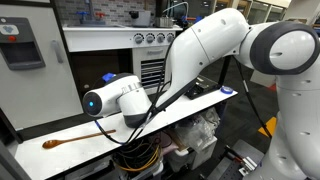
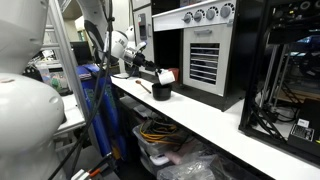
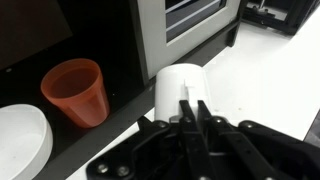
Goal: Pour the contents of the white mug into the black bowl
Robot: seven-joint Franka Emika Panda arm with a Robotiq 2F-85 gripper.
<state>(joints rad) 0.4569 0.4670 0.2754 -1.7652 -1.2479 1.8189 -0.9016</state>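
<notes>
Tool (image 3: 195,108) pinches white mug (image 3: 175,85) by handle. Risk: mug pivots in narrow grip during tilt; contents miss black bowl (image 2: 161,92), hit nearby red-orange cup (image 3: 75,92).

The arm (image 1: 210,45) stretches low across the table (image 1: 60,128), its wrist (image 1: 115,98) bent just above it. The gripper (image 3: 195,112) angles toward the table, fingers (image 3: 203,110) closed on the white mug.

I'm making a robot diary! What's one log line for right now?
gripper: shut on white mug | red-orange cup: upright, apart from mug | black bowl: on counter near cup | pouring: cannot tell
</notes>
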